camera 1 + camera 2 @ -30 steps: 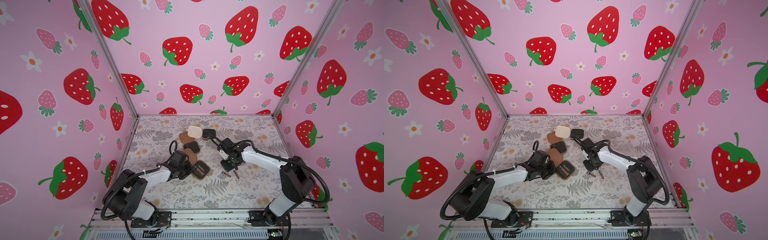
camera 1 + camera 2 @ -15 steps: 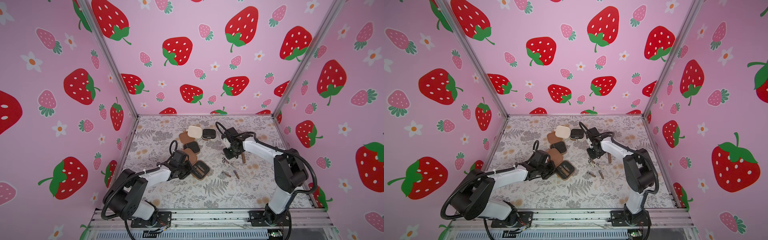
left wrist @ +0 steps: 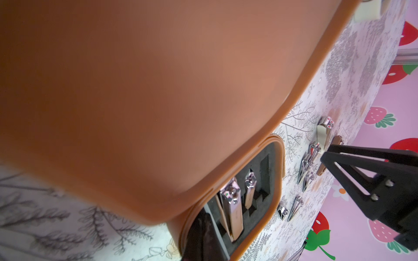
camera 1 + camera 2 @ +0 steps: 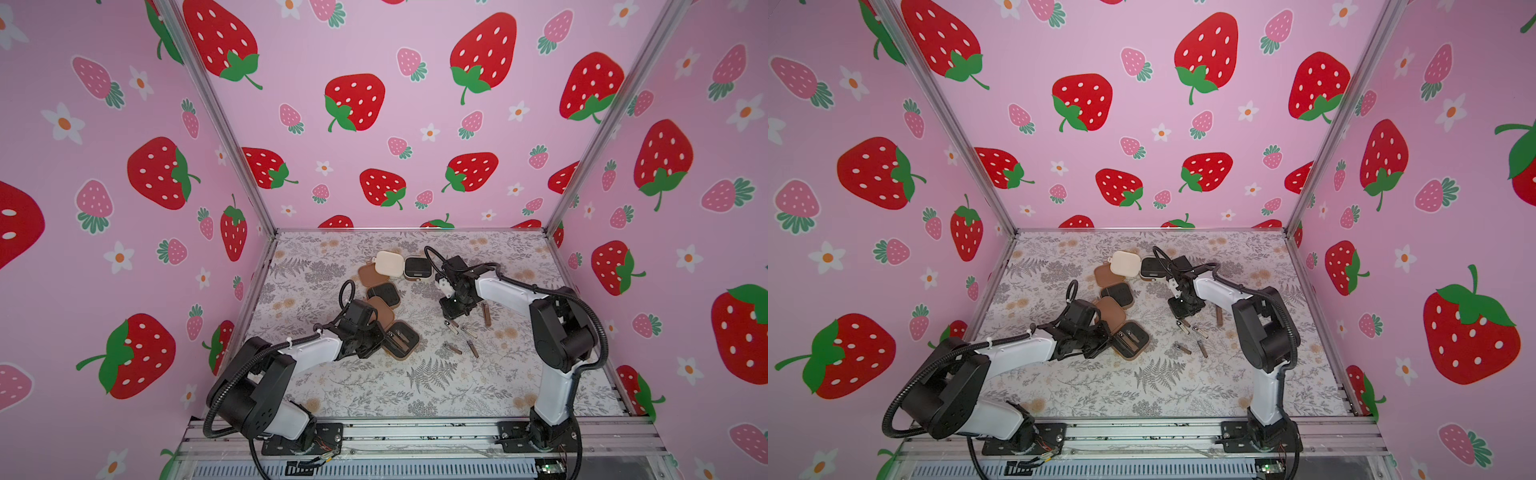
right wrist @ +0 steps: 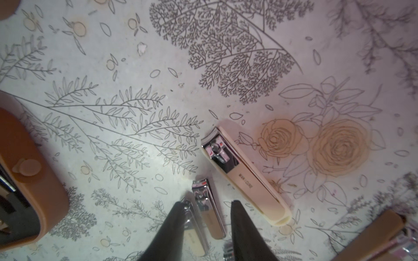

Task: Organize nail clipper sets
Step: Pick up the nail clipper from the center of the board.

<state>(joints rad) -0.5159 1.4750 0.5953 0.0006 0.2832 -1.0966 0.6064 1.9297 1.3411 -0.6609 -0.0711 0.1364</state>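
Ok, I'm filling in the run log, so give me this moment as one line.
left tool: shut, by open brown case | right tool: open, over small nail clipper | large nail clipper: loose on table

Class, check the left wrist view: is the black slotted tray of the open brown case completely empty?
No: a large clipper and a smaller clipper lie in the black slots of the open brown case.
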